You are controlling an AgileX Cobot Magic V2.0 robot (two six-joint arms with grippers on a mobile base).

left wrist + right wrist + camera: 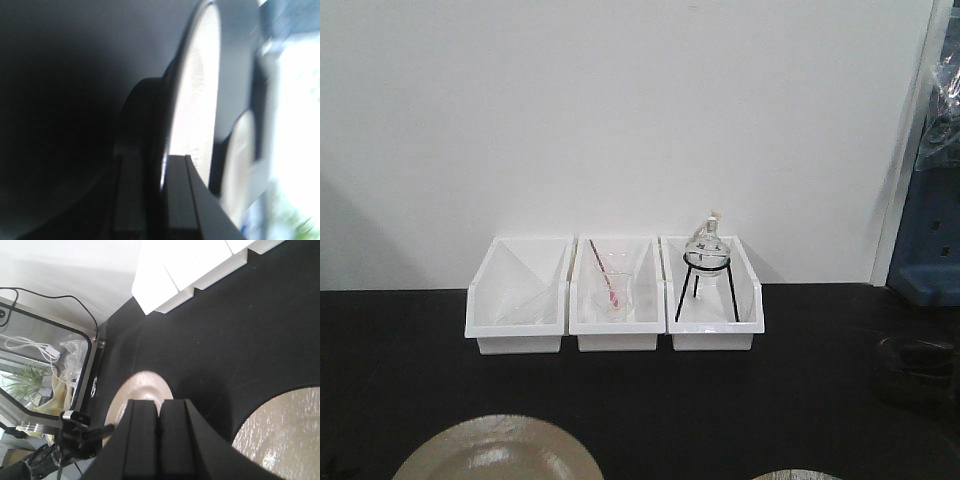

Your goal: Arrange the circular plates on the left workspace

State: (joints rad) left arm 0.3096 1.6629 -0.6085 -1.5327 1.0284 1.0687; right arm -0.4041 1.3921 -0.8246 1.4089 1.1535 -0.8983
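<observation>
The left gripper (152, 161) seems to pinch the rim of one plate (197, 100) near the front edge of the black counter (420, 350). The right gripper (159, 403) has its fingers (142, 440) pressed together, off to the side of the other plate (142, 386).

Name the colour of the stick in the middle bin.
The stick is red, clearest in front view.
</observation>
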